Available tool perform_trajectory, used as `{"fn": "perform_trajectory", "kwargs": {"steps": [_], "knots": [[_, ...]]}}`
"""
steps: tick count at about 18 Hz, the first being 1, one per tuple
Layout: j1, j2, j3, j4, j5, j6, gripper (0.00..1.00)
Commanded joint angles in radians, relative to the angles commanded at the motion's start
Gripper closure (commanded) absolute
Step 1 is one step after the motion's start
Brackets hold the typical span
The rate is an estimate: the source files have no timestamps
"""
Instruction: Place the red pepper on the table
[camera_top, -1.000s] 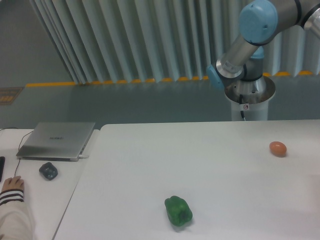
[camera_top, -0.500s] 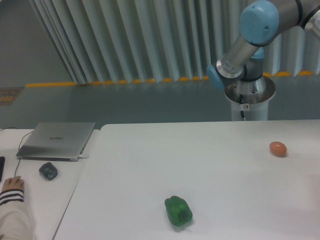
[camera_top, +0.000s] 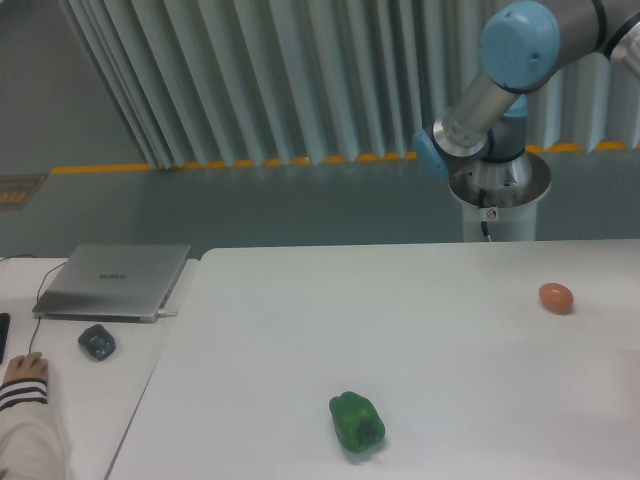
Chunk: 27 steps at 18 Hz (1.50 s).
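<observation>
White bench (camera_top: 300, 330) filling the lower centre and right of the frame, rounded corner at its upper left. Green pepper (camera_top: 357, 422) lying on it at lower centre, well apart from everything else. Small orange egg (camera_top: 556, 297) resting on the bench at right, near the frame edge. No red pepper visible anywhere in the frame; its place cannot be told.

Arm (camera_top: 500, 90) at upper right: silver tubes with pale blue joint caps, rising from a round metal base (camera_top: 497, 195) behind the far edge of the bench, then running out of the frame at top right. Pincer out of view, beyond that top right edge; spread or pressed together cannot be told, nor whether anything is pinched in it.

Narrower white desk (camera_top: 90, 380) at lower left, just beside the bench, a thin seam between the two. Closed grey laptop (camera_top: 112, 281) flat on the desk at its far end, a dark cable trailing from its left side. Small dark mouse (camera_top: 97, 342) just below the laptop, apart from it. Person's hand (camera_top: 24, 371) resting on the desk at the far lower left, striped cuff and pale sleeve running down out of the frame.

Behind all this, grey-green floor with a yellow line (camera_top: 250, 163) across it, and pale vertical blinds (camera_top: 300, 70) along the top of the frame.
</observation>
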Motion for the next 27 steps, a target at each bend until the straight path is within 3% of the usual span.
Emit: {"fn": "perform_trajectory", "kwargs": {"steps": [3, 4, 7, 9, 14, 18, 21, 27], "knots": [[0.000, 0.000, 0.002, 0.000, 0.000, 0.000, 0.01], [0.000, 0.000, 0.002, 0.000, 0.000, -0.003, 0.15], [-0.002, 0.002, 0.003, 0.000, -0.002, -0.011, 0.32], [-0.002, 0.006, 0.002, -0.003, -0.003, -0.009, 0.37], [0.002, 0.021, 0.021, -0.012, -0.025, -0.023, 0.38], [0.017, 0.034, 0.040, -0.055, -0.060, -0.035, 0.38], [0.025, 0.055, 0.066, -0.156, -0.098, -0.023, 0.38], [0.012, 0.113, 0.075, -0.285, -0.145, -0.025, 0.38]]}}
